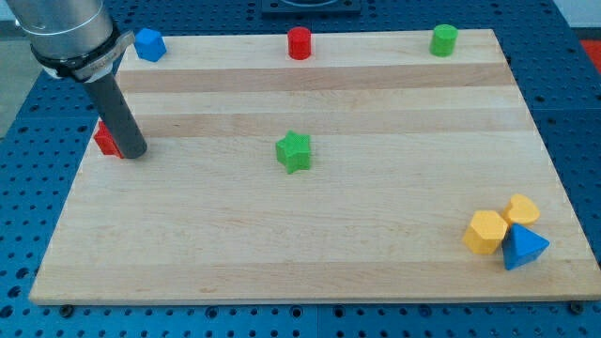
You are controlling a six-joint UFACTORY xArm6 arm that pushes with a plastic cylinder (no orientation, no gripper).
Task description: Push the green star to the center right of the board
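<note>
The arm is leaning in from the view's top left, its dark rod slanting down so my tip (133,152) is resting at the surface's (282,244) left edge, right against a red block (105,140) it partly hides. No jaws on this end effector, just the bare rod, holding nothing. The green star (294,152) is sitting near the board's middle, well apart from my tip.

Views: you have one camera only, nothing shared | Position: raised, beyond the bottom edge of the pale wooden board (310,235) | Facing: obliquely down across it toward the far edge | Range: near; board fills frame, all edges visible, blue perforated table (573,113) bordering it.
</note>
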